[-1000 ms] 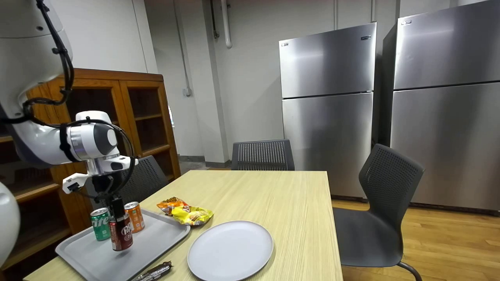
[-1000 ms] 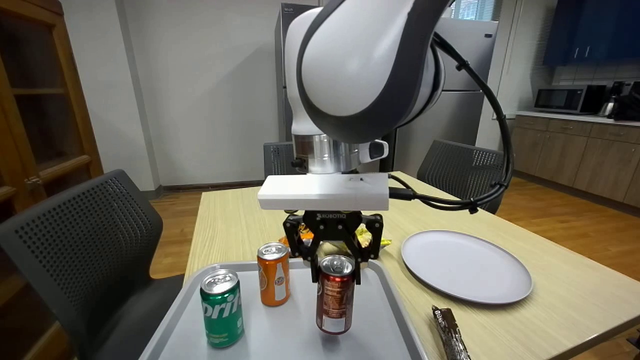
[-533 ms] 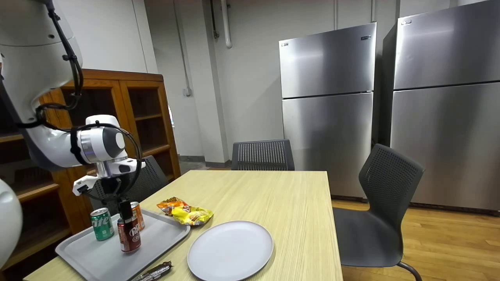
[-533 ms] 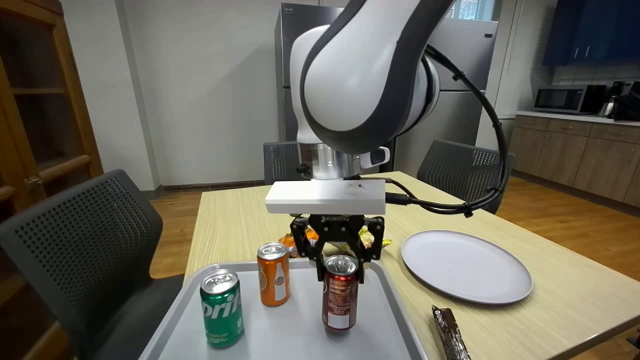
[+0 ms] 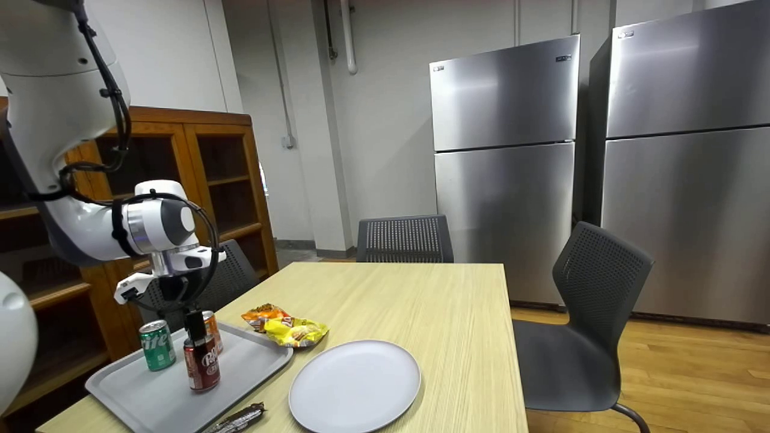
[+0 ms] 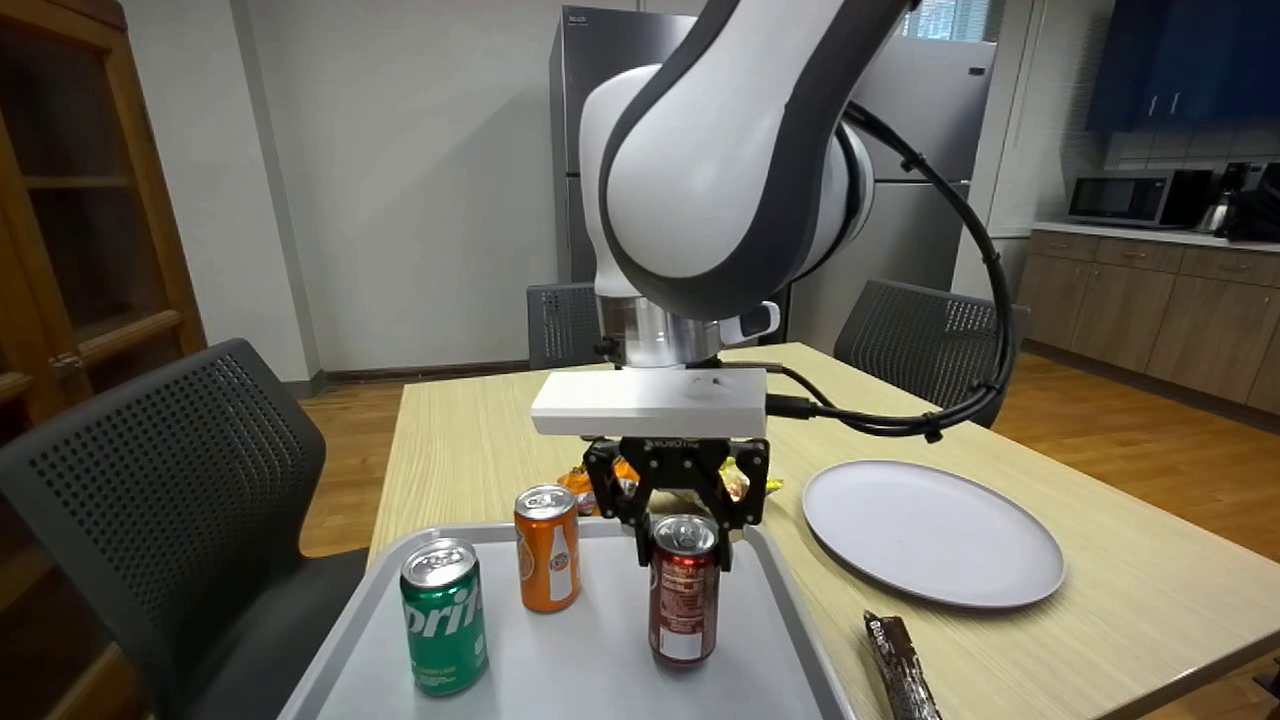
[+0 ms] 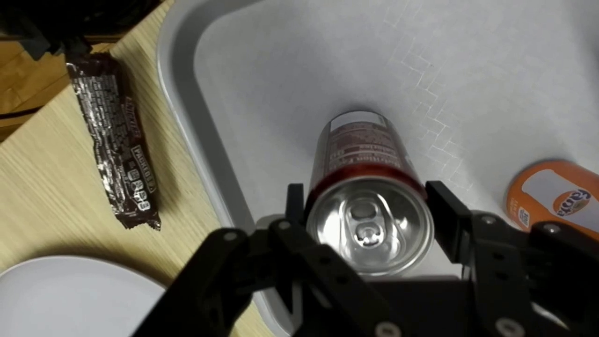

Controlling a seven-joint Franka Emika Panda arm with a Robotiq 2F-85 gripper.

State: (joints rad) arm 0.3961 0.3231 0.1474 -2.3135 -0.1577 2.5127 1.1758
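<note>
Holding the red can snugly in the hand, on the tray, lower centre of an exterior view, seemingly being at the gripping step and calling for level steadiness before any loosening.

Orange can: "Fanta"; red can: "Dr Pepper".

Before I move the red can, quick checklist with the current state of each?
1. Red can between both sides of the claw: ok.
2. Grip firm enough to carry: cannot tell from stills.
3. Red can's base touching the tray: yes.
4. Red can apart from the orange can: ok, visible gap.
5. Green can upright: ok.
6. Chocolate bar off the tray: ok, on the table.
</note>
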